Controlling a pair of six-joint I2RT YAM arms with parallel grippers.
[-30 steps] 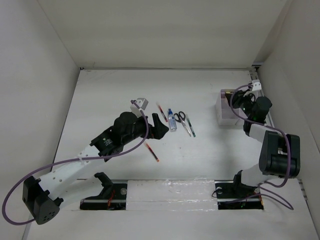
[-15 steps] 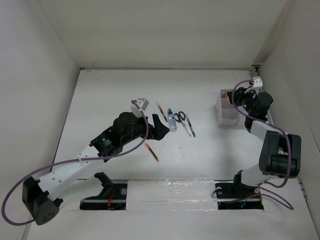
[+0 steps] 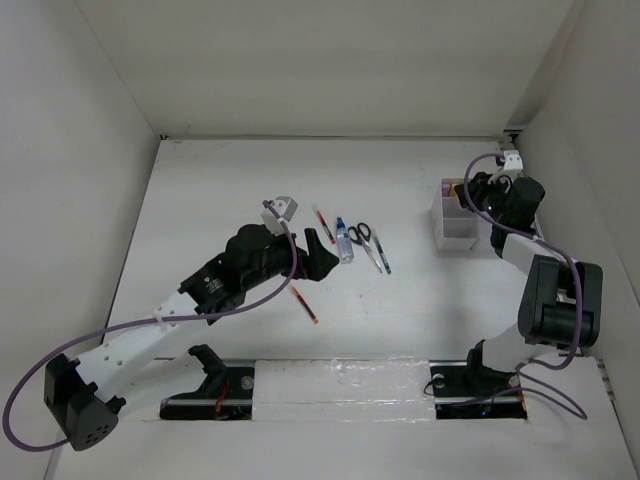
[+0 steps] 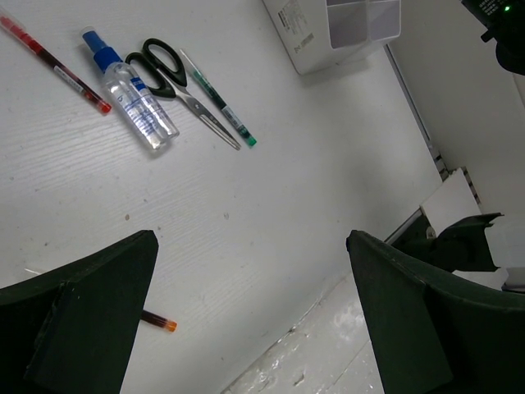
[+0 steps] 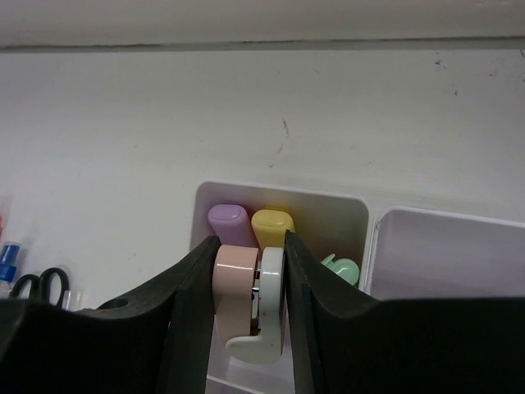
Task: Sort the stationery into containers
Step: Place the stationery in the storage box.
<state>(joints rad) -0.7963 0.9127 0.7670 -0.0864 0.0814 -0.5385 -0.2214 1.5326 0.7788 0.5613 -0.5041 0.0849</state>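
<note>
So, the right gripper [image 5: 249, 254] is clamped narrow on a peach stick [image 5: 233, 283], with a white part of it pressed against the other jaw. It is held upright just above the far-left compartment of the organizer [image 5: 283, 197], which sits at the right far side of the table [image 3: 430, 300]. A purple stick [image 5: 227, 222] and a yellow stick [image 5: 272, 223] are already stood in that compartment, and a green stick [image 5: 343, 269] is seen at its right wall. Risk as judged: the pocket is crowded, so a release from here could leave the peach stick propped on the others or hung on the rim, and it could tip out. A descent off-centre could nudge the light organizer. The left gripper [image 4: 246, 312] is spread wide and empty over the table centre, with one red pen [image 4: 156, 320] partly hidden under its finger. Further out, a second red pen [image 4: 53, 64], the bottle [image 4: 135, 103], scissors [image 4: 176, 82] and a green pen [image 4: 220, 103] are laid close together. A pick there could knock a neighbour or set the bottle rolling.
</note>
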